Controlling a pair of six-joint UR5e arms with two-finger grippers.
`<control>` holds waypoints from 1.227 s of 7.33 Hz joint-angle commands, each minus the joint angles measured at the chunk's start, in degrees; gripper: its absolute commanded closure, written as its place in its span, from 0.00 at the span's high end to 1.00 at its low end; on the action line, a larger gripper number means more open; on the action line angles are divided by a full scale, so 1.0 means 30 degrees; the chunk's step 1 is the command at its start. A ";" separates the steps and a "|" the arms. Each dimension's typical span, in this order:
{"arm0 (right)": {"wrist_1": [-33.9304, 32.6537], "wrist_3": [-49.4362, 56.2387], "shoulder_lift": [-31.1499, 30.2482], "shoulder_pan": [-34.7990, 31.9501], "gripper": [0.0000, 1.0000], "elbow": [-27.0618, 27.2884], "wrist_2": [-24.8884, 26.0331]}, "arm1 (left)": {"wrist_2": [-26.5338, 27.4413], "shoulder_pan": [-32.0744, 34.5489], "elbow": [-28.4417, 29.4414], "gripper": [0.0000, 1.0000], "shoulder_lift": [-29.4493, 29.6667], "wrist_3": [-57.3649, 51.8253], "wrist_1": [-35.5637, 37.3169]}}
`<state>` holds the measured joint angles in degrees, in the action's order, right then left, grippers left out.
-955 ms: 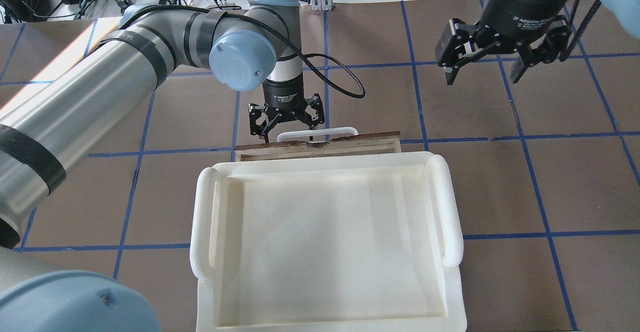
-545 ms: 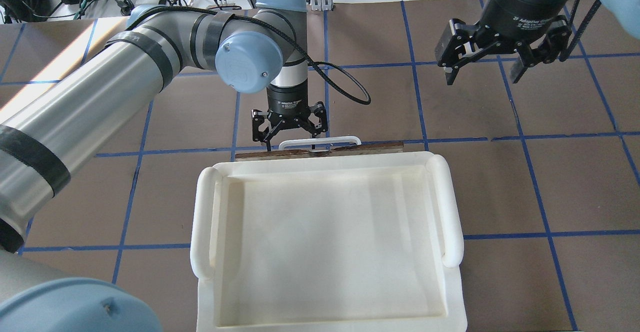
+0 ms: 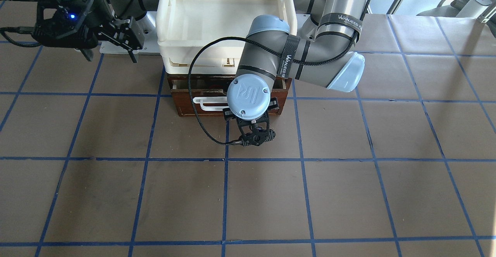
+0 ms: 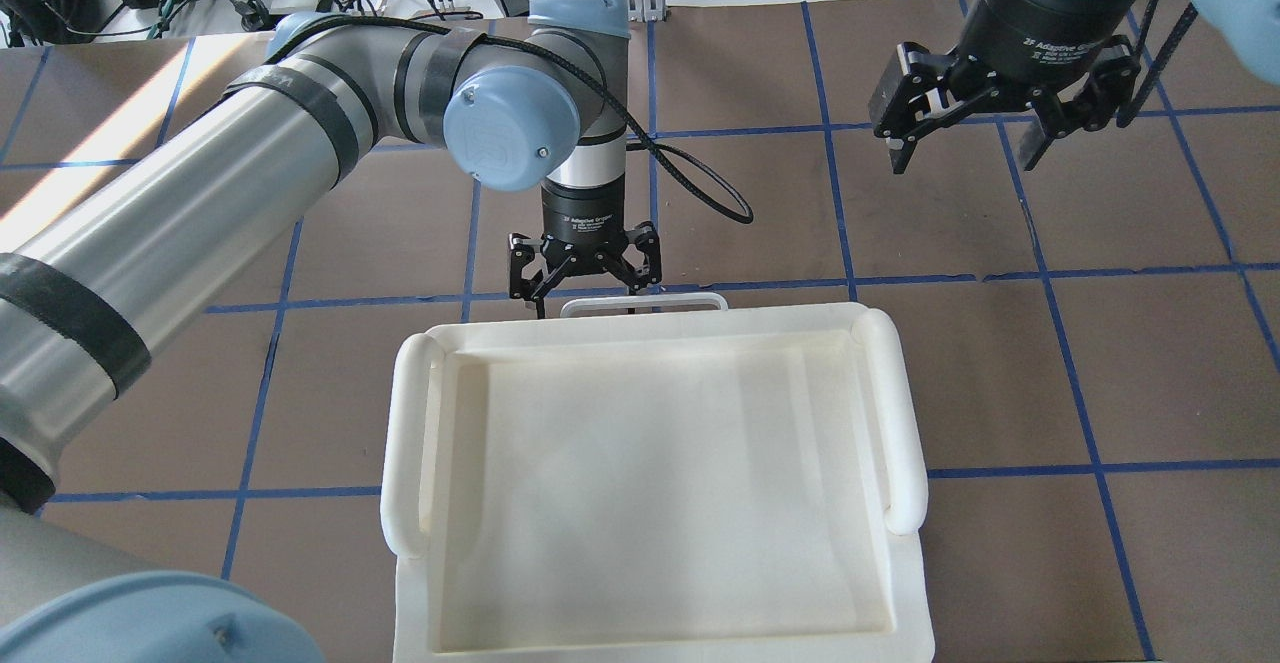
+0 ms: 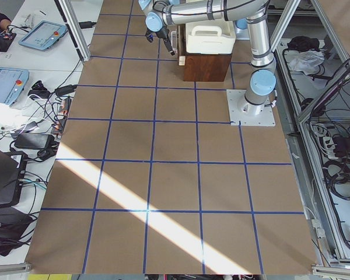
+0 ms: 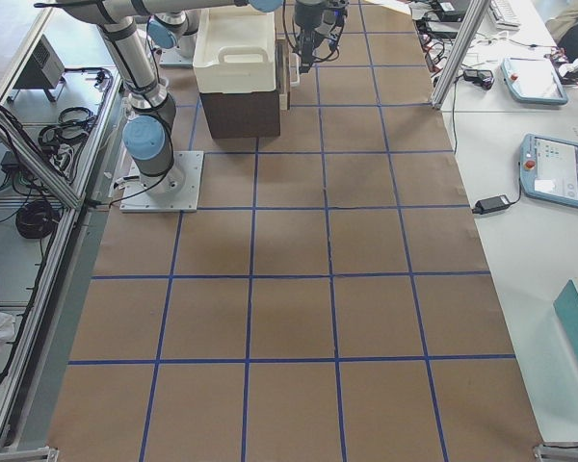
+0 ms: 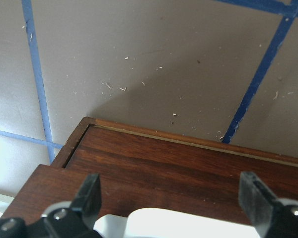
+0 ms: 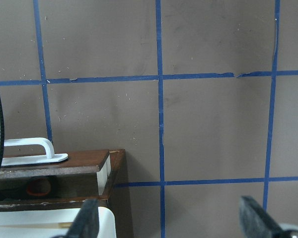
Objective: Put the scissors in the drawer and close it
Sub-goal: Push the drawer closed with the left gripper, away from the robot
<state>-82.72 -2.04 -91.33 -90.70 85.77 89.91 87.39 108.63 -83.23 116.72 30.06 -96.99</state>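
The drawer's dark reddish-brown front [image 7: 188, 168] fills the lower left wrist view. Its white bar handle [image 4: 680, 300] just shows past the cream tray in the overhead view. My left gripper [image 4: 585, 298] is open against the drawer front, with its fingers [image 7: 89, 193] spread at either side of the handle [image 7: 184, 223]. In the right wrist view the drawer [image 8: 49, 169] stands out a little, and an orange-red bit of the scissors [image 8: 38, 186] shows in the gap. My right gripper [image 4: 960, 148] is open and empty, high at the back right.
A cream-white plastic tray [image 4: 905, 413] sits on top of the brown cabinet [image 3: 182, 111] and hides the drawer from above. Brown table paper with blue tape lines [image 4: 1040, 273] lies all around. The left arm's black cable [image 3: 193, 106] loops in front of the cabinet.
The drawer has slid in under the tray: its wooden top edge showed earlier, now only the handle shows. My left gripper moved with it towards the tray. The right arm stayed still.
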 commanded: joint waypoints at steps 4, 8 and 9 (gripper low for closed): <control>-0.0082 -0.0023 -0.0025 0.0000 0.99 0.0093 0.0000 | 0.0048 0.0466 -0.0059 1.00 -0.0117 0.0235 -0.1212; -0.0111 0.0006 -0.0054 0.0000 0.99 0.0093 0.0000 | 0.0048 0.0556 -0.0118 1.00 -0.0089 0.0410 -0.1476; -0.0140 -0.0023 -0.0054 0.0000 0.99 0.0093 0.0000 | 0.0019 0.0556 -0.0089 1.00 -0.0117 0.0411 -0.1448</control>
<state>-83.07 -2.04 -91.48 -90.70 86.04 89.91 87.52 110.27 -83.55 116.43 31.17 -101.26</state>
